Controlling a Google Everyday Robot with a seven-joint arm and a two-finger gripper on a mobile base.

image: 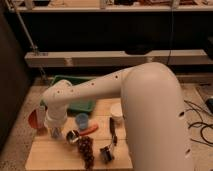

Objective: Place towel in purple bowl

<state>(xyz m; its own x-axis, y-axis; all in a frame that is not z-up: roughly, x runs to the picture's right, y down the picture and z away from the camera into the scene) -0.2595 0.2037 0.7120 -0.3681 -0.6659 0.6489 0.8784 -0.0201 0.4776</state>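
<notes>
This looks like a robot lab or test bay rather than a home. Bare metal shelves [120, 57] run along the dark back wall, loose cables [199, 122] trail over the speckled floor [14, 147], and a large white arm [150, 115] bends over a plain wooden table [50, 156]. The table carries a staged mix of small props, among them a green tray [84, 106], a blue cup [81, 120] and grapes [86, 150], and the gripper [55, 132] hangs low over its left end.
</notes>
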